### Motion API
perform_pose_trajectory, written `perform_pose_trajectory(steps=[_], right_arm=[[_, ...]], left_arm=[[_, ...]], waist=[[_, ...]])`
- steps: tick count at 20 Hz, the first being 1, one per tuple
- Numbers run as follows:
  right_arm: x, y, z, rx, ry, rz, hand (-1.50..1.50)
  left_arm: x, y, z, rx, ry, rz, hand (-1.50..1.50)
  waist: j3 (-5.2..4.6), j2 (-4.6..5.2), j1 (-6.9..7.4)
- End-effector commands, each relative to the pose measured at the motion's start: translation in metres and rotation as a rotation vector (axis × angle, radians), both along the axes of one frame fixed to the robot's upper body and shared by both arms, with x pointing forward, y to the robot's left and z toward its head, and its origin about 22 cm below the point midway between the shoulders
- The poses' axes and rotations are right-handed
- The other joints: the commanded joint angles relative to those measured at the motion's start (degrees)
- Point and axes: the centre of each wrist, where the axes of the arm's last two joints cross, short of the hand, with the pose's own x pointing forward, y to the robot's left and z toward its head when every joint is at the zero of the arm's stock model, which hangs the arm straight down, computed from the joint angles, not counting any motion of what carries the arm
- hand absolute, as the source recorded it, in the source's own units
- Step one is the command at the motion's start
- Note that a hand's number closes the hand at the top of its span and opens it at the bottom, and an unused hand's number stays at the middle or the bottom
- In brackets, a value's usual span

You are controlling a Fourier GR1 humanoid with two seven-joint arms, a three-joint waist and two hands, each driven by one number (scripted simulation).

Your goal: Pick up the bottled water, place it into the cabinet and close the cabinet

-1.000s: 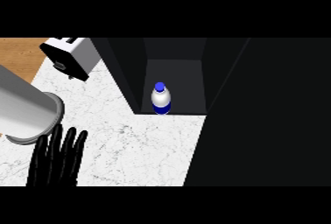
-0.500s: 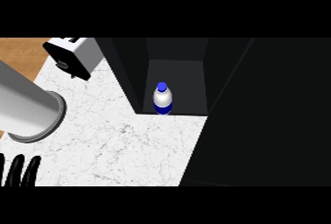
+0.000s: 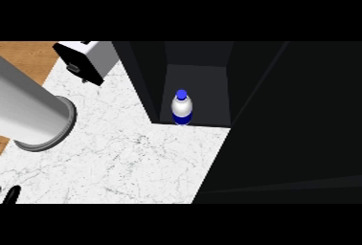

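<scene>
left hand (image 3: 10,194): only black fingertips at the lower-left edge, withdrawn downward over the last second, open or curled cannot tell | right hand: out of view | bottled water (image 3: 182,108): upright inside the cabinet (image 3: 198,76), released | judgement: placing done, door closing remains

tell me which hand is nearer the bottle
Left, by default. Only fingertips of the left hand show, at the lower left corner, far across the counter from the bottle standing in the cabinet. The right hand is out of view.
</scene>
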Motion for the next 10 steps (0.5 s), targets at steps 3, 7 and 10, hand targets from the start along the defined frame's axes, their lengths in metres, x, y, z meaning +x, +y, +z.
perform_pose_trajectory(steps=[3, 7, 10], right_arm=[[0.012, 0.059, 0.000, 0.164, 0.120, 0.122, 1.50], [0.044, 0.078, 0.008, 0.170, 0.145, 0.110, 1.50], [0.060, 0.090, 0.024, 0.179, 0.152, 0.100, 1.50]], left_arm=[[-0.012, 0.017, 0.002, -0.037, -0.019, -0.012, -1.50], [-0.021, 0.032, 0.014, -0.046, -0.020, -0.022, -1.50], [-0.024, 0.049, 0.015, -0.047, -0.009, -0.014, -1.50]], waist=[[0.12, 0.46, 1.52], [0.28, 0.65, 0.63], [0.29, 0.61, -0.10]])
